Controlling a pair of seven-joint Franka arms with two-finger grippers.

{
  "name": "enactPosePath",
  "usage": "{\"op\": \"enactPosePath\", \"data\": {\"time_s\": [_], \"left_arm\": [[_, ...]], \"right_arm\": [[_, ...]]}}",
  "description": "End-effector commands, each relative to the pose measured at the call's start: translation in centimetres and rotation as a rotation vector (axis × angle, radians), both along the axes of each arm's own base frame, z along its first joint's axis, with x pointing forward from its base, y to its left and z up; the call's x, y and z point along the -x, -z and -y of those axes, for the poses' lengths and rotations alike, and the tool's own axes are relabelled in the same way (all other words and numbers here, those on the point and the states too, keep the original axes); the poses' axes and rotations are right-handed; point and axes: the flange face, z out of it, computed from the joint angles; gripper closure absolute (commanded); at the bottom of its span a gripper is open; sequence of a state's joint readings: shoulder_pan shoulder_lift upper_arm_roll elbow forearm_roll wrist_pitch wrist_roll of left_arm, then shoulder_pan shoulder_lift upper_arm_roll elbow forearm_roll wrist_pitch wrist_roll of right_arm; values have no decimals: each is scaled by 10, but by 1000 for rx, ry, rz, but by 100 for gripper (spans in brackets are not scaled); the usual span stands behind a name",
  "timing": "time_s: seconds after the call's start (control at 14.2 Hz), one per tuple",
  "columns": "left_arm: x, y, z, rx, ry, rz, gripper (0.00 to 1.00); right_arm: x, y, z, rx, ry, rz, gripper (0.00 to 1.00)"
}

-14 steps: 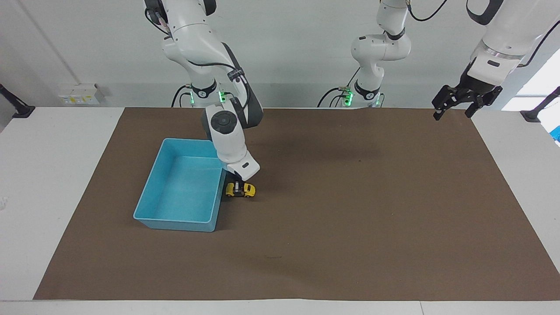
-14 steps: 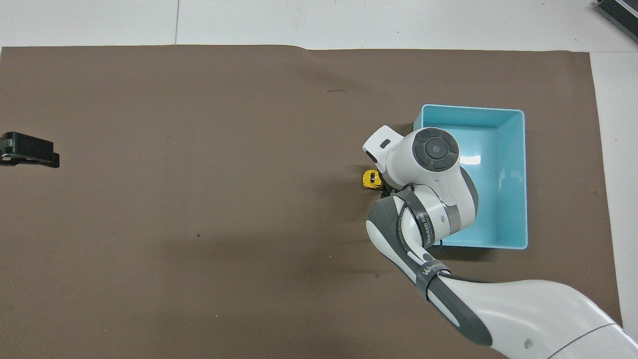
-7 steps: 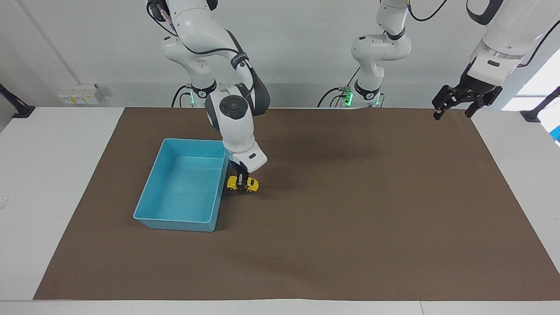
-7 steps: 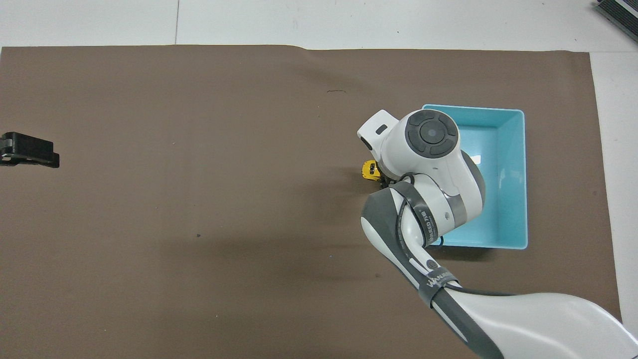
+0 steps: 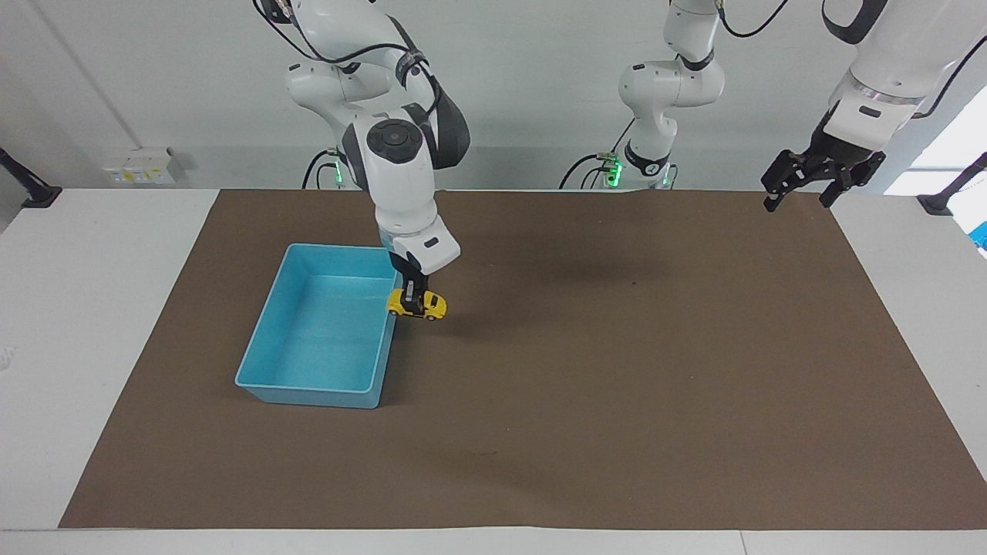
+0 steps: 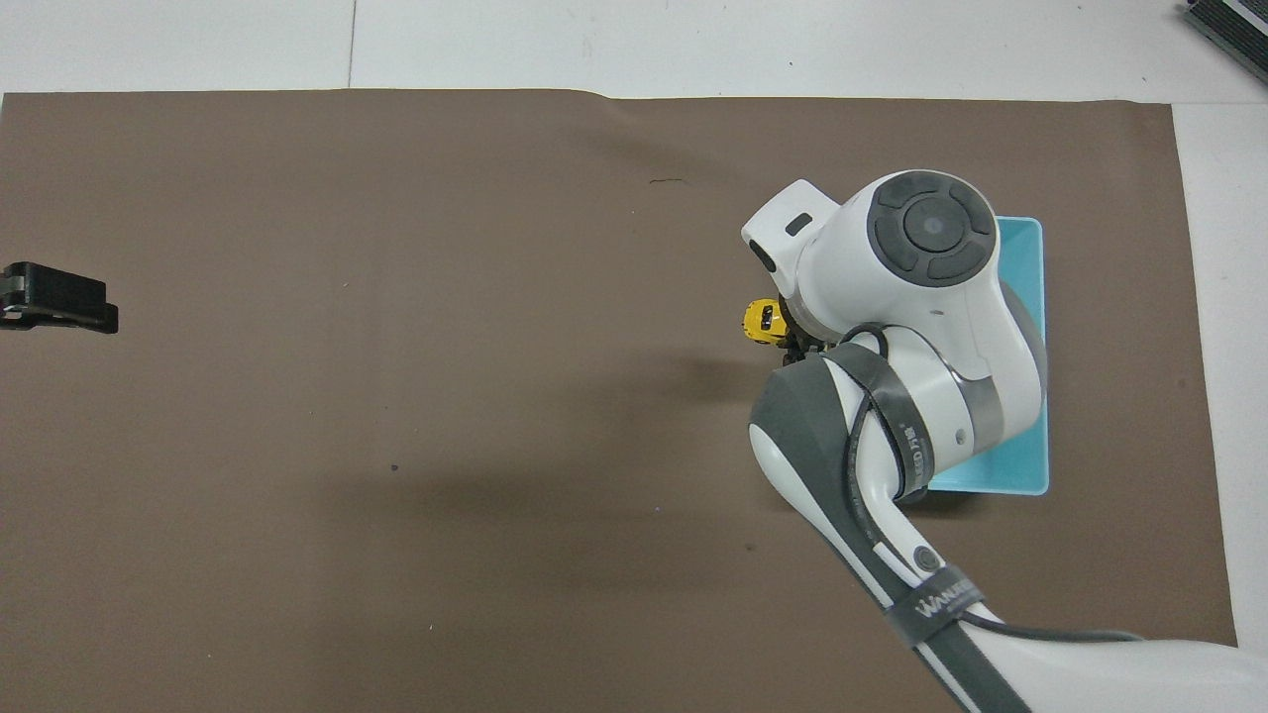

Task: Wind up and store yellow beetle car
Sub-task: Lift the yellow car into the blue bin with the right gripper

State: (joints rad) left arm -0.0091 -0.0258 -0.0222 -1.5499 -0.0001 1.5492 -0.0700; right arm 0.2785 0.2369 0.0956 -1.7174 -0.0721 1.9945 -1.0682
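The yellow beetle car (image 5: 416, 305) is pinched from above in the right claw (image 5: 414, 297), whose fingers are clamped across the car's middle, one on each side. The car is carried clear of the brown mat (image 5: 617, 370), right over the edge of the light blue bin (image 5: 266, 339) on the side toward the middle of the worktop, well above the rim. A faint shadow is cast on the mat just beside it. In the overhead view only the car's nose (image 6: 761, 322) is seen poking out from under the right arm's wrist, and most of the bin (image 6: 1030, 297) is covered by that arm too, so the grip itself is hidden from up there.

The bin is seen sitting flat on the mat toward the right arm's end of the worktop, and nothing is seen inside it in the facing view.

The left claw (image 5: 800, 187) is parked up in the air over the mat's corner at the left arm's end, well apart from the car and bin, with its fingers spread wide and nothing held between them. In the overhead view only its dark tip (image 6: 59, 297) is seen at the frame's edge. That arm is simply waiting.
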Motion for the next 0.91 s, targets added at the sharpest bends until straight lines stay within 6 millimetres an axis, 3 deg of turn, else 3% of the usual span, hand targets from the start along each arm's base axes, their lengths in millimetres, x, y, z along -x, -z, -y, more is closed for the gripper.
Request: {"op": "enactPosePath", "data": {"time_s": [0.0,0.28,0.42,0.84], "left_arm": [[4,-5,-3,6,-2,-7,0],[4,-5,-3,6,-2,-7,0],[4,-5,-3,6,-2,-7,0],[4,-5,-3,6,-2,-7,0]], "right_arm": [[-1,-6,21,-5,27,-19,100],[-12,-1,71,7,-10,-48,100],[-7,7,93,14,8,-74,100],[17,29,128,21,38,-94,100]]}}
